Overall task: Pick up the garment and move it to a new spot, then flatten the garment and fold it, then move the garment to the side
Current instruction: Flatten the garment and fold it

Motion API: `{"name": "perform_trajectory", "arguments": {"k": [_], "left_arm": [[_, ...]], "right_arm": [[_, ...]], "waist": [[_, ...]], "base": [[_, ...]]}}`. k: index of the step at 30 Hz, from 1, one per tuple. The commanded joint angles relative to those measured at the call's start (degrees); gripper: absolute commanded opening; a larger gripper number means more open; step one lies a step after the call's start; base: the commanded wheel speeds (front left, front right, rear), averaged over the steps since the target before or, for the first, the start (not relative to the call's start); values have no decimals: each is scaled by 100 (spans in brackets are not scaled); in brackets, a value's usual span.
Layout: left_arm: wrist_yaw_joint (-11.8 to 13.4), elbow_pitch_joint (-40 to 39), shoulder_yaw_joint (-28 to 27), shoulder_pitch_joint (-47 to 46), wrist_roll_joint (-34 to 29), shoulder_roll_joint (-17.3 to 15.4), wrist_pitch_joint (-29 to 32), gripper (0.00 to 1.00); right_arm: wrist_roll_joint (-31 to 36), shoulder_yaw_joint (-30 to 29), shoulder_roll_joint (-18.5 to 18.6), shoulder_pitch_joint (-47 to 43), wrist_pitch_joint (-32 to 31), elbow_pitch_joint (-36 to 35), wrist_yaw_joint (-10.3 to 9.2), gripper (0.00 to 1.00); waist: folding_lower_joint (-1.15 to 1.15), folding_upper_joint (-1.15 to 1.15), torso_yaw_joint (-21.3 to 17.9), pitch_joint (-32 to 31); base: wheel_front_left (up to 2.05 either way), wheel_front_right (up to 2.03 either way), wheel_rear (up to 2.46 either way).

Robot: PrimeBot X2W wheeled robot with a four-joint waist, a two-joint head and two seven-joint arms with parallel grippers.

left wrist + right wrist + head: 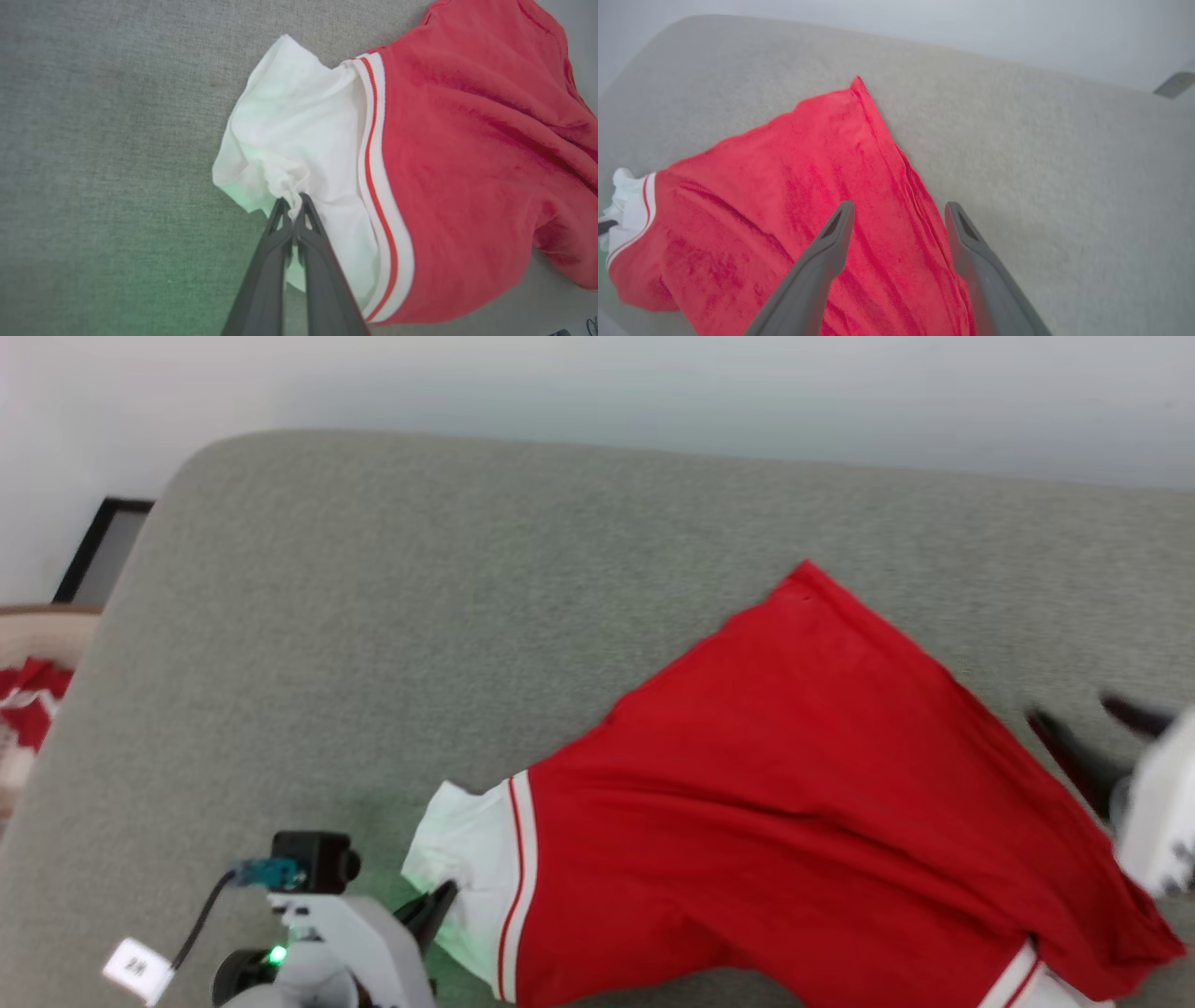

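Grey fabric cushion (373, 616) with rounded corner, pale wall (653, 392) behind, black frame (93, 553) at far left, green glow (387, 812) on fabric

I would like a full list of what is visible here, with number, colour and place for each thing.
garment: one, red with white sleeves, lying on the cushion.
cushion: one, grey, under the garment.
frame: one, black, far left, beyond the cushion.
patterned thing: one, red and white, left edge, unclear what.
left gripper: one, dark, shut on the garment's white sleeve.
right gripper: one, dark, open, at the garment's red edge.
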State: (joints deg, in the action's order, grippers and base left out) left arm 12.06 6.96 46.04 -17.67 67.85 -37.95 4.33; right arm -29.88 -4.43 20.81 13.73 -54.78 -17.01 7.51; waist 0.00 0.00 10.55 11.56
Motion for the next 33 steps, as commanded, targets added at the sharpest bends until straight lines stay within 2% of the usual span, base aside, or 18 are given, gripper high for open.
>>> {"name": "perform_trajectory", "arguments": {"k": [1,7,12,19,28,29,30,31,33], "left_arm": [[-42,21,15,-83,-38,54,12,0],[-244,201,162,-470,-179,391,80,0],[-455,440,280,-731,-243,671,100,0],[-752,828,416,-1020,-308,991,111,0],[-1052,1276,518,-1270,-340,1309,86,0],[-1085,1330,527,-1291,-338,1334,86,0],[-1102,1374,535,-1312,-337,1350,85,0],[-1128,1419,540,-1337,-342,1362,81,0],[-1167,1513,540,-1372,-341,1380,81,0]], "right_arm": [[-5,134,32,255,129,119,-4,100],[112,1167,300,1770,1091,1631,-4,100],[114,2027,498,2815,1559,3149,-4,100],[-24,2855,669,3729,1688,4921,-4,100],[-302,3575,740,4021,1480,6428,-5,100],[-332,3667,735,4020,1395,6572,-6,91],[-362,3718,729,4030,1354,6680,-6,29],[-394,3754,726,4052,1312,6786,-6,0],[-413,3871,729,4116,1304,6900,-6,0]], "waist": [[0,0,181,162],[0,0,598,433],[0,0,930,598],[0,0,1363,769],[0,0,1642,938],[0,0,1653,943],[0,0,1661,949],[0,0,1664,949],[0,0,1655,944]], "base": [[0,0,0],[0,0,0],[0,0,0],[0,0,0],[0,0,0],[0,0,0],[0,0,0],[0,0,0],[0,0,0]]}}
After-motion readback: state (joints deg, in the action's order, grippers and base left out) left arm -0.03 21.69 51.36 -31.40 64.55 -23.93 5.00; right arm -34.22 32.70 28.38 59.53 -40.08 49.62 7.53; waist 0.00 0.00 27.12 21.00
